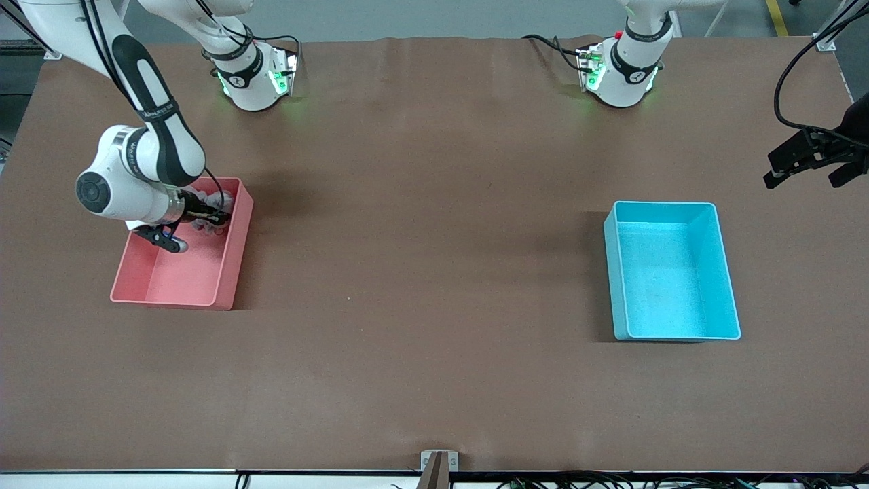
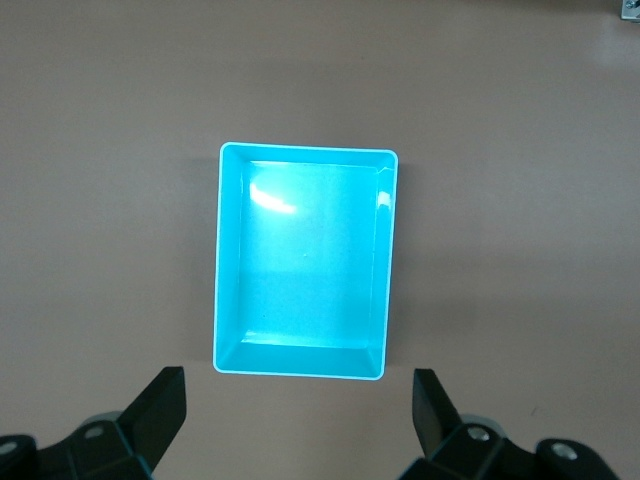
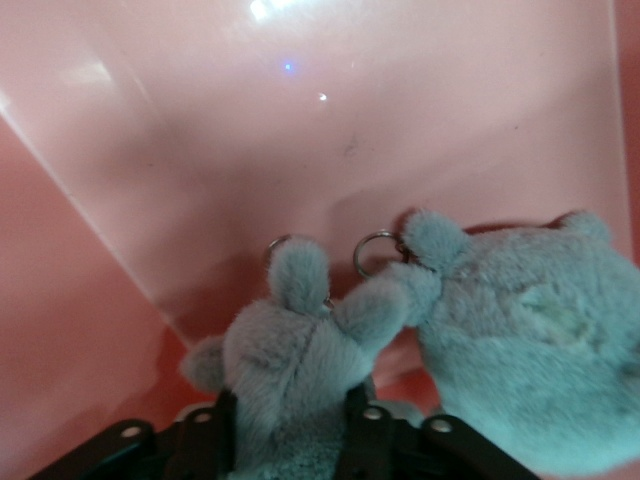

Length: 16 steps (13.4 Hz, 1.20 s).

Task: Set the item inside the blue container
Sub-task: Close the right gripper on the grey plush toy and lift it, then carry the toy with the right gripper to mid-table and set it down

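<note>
The right gripper, in the pink bin, pinches one plush toy between its fingers. The second toy touches it and could snag. The left gripper, fingers spread, waits over the table beside the blue container.

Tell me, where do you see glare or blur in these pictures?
Left wrist view: a bright glare patch on the floor of the blue container, edges crisp. Right wrist view: light spots on the pink bin, and the two grey plush toys look soft and blurred so close to the right hand. Front view: evenly lit, with soft shadows beside both bins.
</note>
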Each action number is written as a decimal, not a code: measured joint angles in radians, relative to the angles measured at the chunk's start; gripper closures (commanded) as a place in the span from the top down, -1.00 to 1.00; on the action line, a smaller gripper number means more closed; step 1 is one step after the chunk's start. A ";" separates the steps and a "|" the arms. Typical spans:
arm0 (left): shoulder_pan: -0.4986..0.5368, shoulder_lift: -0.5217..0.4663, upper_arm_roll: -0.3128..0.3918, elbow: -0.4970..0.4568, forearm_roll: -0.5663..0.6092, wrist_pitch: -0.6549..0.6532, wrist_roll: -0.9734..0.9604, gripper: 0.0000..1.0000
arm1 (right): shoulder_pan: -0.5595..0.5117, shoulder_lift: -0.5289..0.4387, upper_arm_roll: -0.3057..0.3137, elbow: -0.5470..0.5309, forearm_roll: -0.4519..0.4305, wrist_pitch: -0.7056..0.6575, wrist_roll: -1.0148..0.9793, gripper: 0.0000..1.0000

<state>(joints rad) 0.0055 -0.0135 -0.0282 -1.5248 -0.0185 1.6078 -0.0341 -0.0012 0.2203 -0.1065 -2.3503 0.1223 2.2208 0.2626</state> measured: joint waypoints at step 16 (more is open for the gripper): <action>0.000 0.000 0.001 0.000 0.000 0.000 0.000 1.00 | 0.292 -0.001 0.016 0.483 0.101 -0.349 0.511 -0.92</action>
<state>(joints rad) 0.0059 -0.0135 -0.0274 -1.5247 -0.0185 1.6078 -0.0341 0.2912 0.2195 -0.0904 -1.8674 0.2230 1.8716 0.7732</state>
